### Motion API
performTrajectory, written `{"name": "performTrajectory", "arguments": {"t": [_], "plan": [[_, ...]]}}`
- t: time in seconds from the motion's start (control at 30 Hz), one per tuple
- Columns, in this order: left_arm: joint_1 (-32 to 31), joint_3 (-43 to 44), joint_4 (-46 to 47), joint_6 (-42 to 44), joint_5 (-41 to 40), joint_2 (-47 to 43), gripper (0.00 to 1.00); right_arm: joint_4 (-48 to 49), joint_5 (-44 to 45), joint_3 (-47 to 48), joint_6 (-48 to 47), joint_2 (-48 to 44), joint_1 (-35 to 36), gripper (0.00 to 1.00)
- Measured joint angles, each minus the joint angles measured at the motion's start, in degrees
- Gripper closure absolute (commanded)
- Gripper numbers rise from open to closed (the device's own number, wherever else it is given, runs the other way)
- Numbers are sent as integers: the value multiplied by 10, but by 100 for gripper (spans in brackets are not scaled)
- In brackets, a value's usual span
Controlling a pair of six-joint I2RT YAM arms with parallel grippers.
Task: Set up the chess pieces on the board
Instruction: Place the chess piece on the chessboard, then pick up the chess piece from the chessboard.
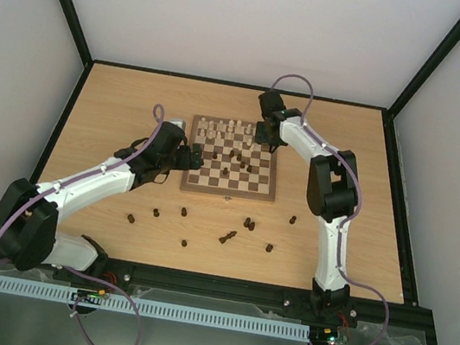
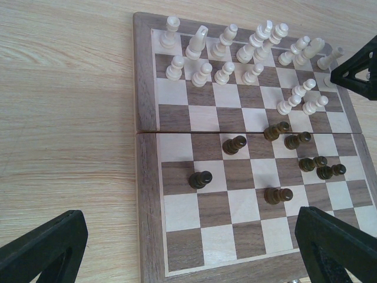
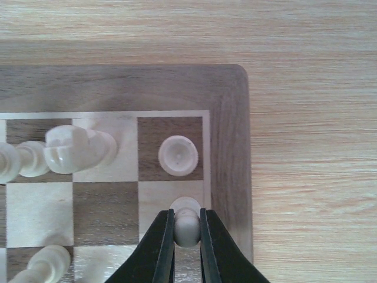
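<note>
- The board (image 1: 233, 161) lies mid-counter (image 1: 118, 102), between the two arms.
- Right jaws are nearly closed, pinching a cream pawn (image 3: 187, 223) over a light edge square, just beside the cream corner piece (image 3: 178, 155).
- Left jaws stand wide and empty above the board's left edge.
- Cream pieces (image 2: 202, 74) crowd the far rows, and dark pieces (image 2: 234, 144) are scattered mid-board.
- Loose dark pieces (image 1: 247, 223) sit on the counter near the arms' bases.
</note>
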Motion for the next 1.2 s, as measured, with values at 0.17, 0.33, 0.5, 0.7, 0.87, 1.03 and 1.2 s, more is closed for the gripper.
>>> {"name": "performTrajectory", "arguments": {"t": [0.17,0.33,0.5,0.7,0.87,1.03,1.2], "plan": [[0,0,0,0,0,0,0,0,-12,7,0,4,0,91],[0,0,0,0,0,0,0,0,-16,7,3,4,0,76],[0,0,0,0,0,0,0,-4,-21,6,1,3,1,63],[0,0,-1,0,-1,0,0,-4,-23,-23,1,-33,7,59],[0,1,-5,0,-4,0,0,-4,-26,-69,2,-99,30,60],[0,1,-9,0,-7,0,0,-4,-43,-98,2,-132,53,63],[0,1,-10,0,-9,0,1,-4,-57,-108,2,-125,64,66]]}}
